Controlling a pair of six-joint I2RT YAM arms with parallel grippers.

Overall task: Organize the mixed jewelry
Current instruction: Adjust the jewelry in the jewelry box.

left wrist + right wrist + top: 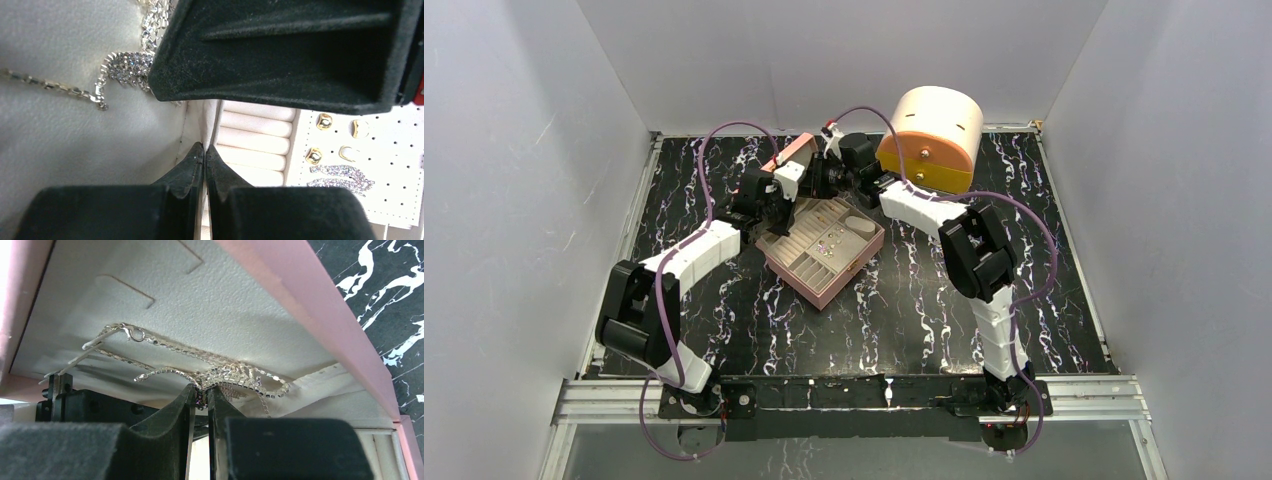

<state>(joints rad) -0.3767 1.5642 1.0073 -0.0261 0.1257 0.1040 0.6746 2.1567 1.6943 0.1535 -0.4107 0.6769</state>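
Currently, item one: gold earrings (325, 121) and crystal drops (345, 172), seated on the earring panel (395, 150); done, I judge. Item two: tangled silver chain (235, 375), against the lid lining (225, 300), nipped by my right gripper (201, 392); outstanding. My left gripper (205, 150): closed on a thin edge of the box.

Bright even light; left hand (204, 152) looms dark and soft-focused up close.

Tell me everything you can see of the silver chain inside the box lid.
The silver chain is thin and sparkling, made of small faceted links, with a lobster clasp at one end. It spreads loosely across the lid's pale padded lining, bunched into a tangle where the right gripper appears to pinch it.
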